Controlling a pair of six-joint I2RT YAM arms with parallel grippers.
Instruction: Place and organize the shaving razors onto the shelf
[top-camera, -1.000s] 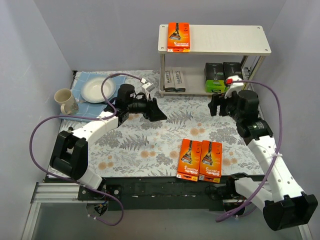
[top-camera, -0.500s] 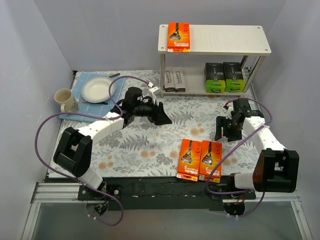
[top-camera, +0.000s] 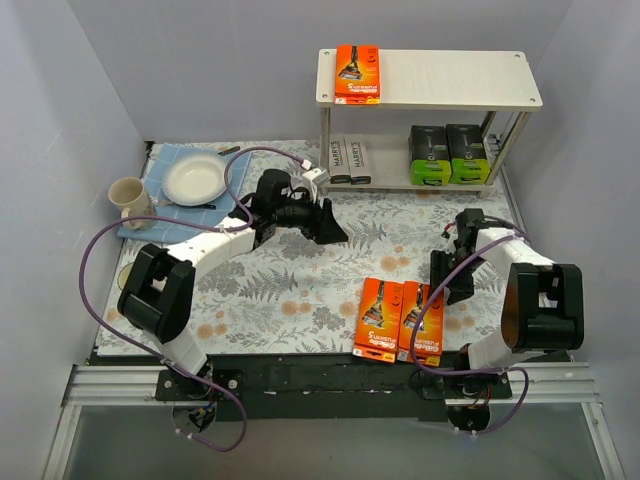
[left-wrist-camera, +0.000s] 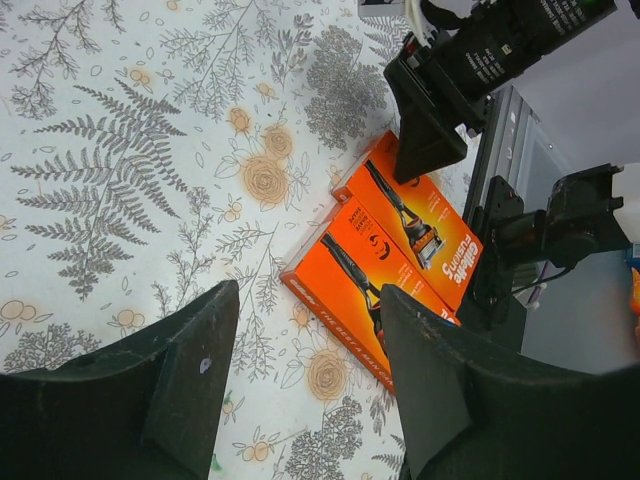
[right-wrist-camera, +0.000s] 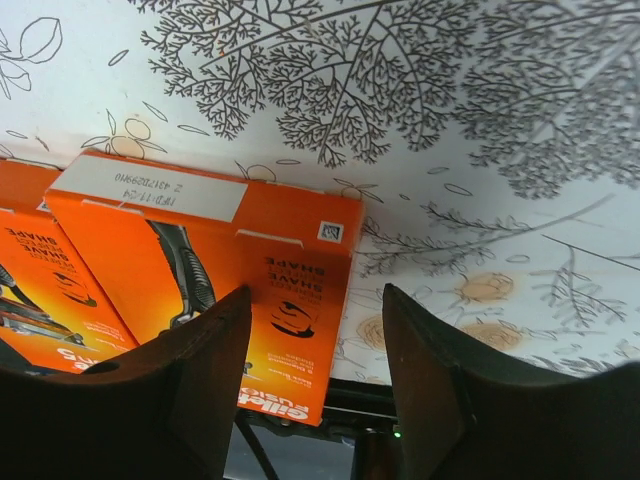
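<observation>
Two orange razor boxes (top-camera: 379, 319) (top-camera: 422, 321) lie side by side on the floral cloth near the front. A third orange box (top-camera: 358, 72) lies on the shelf's (top-camera: 450, 80) top board. Two black and green boxes (top-camera: 448, 154) and slim Harry's boxes (top-camera: 350, 159) stand on the lower board. My left gripper (top-camera: 330, 227) is open and empty at mid-table; its wrist view (left-wrist-camera: 310, 300) shows both orange boxes (left-wrist-camera: 365, 290) ahead. My right gripper (top-camera: 450, 280) is open, just above the right box's far right corner (right-wrist-camera: 200, 250), with its jaws (right-wrist-camera: 315, 300) straddling that box's edge.
A beige mug (top-camera: 130, 200) and a white plate (top-camera: 195, 180) on a blue cloth (top-camera: 165, 165) sit at the far left. A black rail (top-camera: 320, 375) runs along the front edge, close in front of the orange boxes.
My right arm has swung from near the shelf's lower board down and toward the front, to the right orange box. My left gripper has shifted slightly right.
</observation>
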